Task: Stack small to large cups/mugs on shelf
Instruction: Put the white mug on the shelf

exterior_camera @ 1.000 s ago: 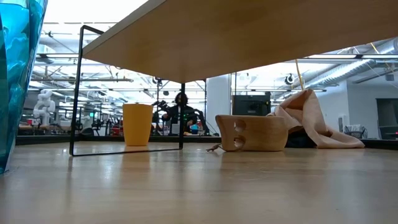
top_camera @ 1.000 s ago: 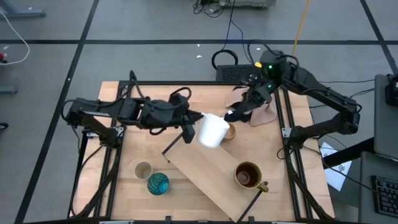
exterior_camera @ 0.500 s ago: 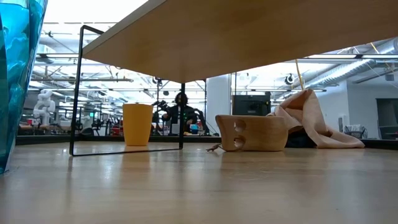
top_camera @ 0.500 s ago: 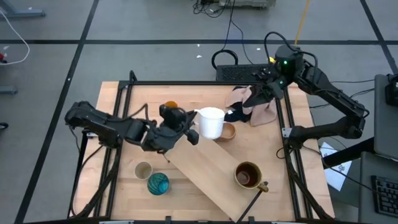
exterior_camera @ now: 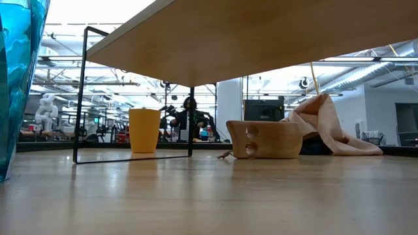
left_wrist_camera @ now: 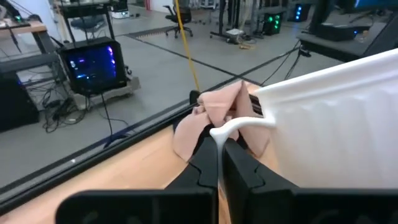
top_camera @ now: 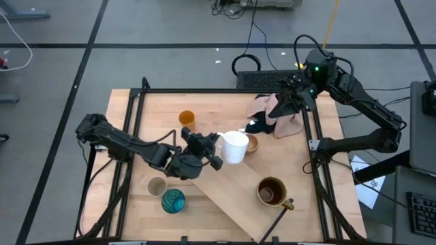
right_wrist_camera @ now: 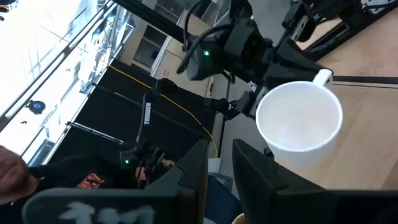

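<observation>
The long flat shelf board [top_camera: 235, 197] is pale wood with a smooth matt face, carried on thin dark metal rails [exterior_camera: 81, 98]. Held above it, the white handled mug [top_camera: 234, 147] looks like glossy smooth ceramic. Beside the shelf, the teal cup [top_camera: 173, 201] is shiny and glazed, and the crumpled pink cloth [top_camera: 276, 112] is soft matt fabric.

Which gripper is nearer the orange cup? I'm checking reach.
Left. The left gripper, holding the white mug, is just beside the orange cup; the right gripper is across the table.
</observation>
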Motion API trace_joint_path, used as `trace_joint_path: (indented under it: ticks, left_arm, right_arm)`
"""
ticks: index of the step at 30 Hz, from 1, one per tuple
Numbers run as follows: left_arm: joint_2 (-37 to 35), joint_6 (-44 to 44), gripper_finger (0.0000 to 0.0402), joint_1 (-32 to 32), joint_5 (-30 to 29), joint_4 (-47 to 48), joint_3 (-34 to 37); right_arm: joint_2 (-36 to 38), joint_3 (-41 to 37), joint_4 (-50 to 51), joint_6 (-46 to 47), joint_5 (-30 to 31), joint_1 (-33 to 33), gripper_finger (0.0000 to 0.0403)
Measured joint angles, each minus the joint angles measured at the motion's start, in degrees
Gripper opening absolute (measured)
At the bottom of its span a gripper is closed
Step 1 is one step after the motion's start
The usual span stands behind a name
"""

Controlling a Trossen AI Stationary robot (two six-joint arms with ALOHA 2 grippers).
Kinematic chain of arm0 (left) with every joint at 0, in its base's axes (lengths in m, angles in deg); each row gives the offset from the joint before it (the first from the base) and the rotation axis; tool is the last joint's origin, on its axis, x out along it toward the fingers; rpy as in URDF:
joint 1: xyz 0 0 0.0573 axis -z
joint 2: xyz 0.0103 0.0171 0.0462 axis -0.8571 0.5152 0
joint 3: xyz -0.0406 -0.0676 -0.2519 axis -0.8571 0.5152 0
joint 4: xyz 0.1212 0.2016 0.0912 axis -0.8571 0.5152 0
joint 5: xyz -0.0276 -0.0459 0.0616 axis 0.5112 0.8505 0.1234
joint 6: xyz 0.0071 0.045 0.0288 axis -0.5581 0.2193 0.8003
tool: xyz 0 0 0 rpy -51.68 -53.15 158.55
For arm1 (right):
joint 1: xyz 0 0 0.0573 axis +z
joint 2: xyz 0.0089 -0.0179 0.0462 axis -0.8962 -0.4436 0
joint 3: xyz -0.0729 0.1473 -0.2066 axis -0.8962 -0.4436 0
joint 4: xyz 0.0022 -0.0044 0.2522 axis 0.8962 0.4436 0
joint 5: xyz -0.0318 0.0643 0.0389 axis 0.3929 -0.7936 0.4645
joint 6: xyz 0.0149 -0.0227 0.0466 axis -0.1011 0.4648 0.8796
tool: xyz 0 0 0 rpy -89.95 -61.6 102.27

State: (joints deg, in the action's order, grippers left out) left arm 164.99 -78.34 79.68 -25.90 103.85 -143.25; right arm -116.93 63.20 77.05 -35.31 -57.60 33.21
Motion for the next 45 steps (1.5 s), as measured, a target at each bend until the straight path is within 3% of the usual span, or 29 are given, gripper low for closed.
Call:
trace_joint_path:
  ticks: [4,6,13,23,31,45]
  left_arm:
    - [2.8,1.2,0.0003,-0.2,0.4,0.0,0.0]
    - [4.1,3.2,0.0003,-0.4,3.3,0.6,0.0]
    - [8.0,5.8,0.0003,-0.7,6.1,-2.3,0.0]
    - [9.6,8.4,0.0003,0.9,0.8,-6.3,0.0]
    - [13.3,12.0,0.0004,2.1,1.1,-15.0,0.0]
    - [15.9,12.7,0.0004,2.9,1.7,-16.5,-0.1]
  right_arm:
    - [0.0,0.0,-0.1,0.0,5.0,0.0,0.0066]
    - [0.0,0.0,0.0,0.1,7.4,0.0,0.0066]
    - [0.0,0.0,-0.2,0.8,11.7,0.0,0.0066]
    - [0.0,0.0,-0.9,3.5,14.1,0.0,0.0066]
    - [0.0,0.0,-1.3,5.2,14.9,0.5,0.0066]
    - [0.0,0.0,-1.3,6.5,15.0,1.0,0.0066]
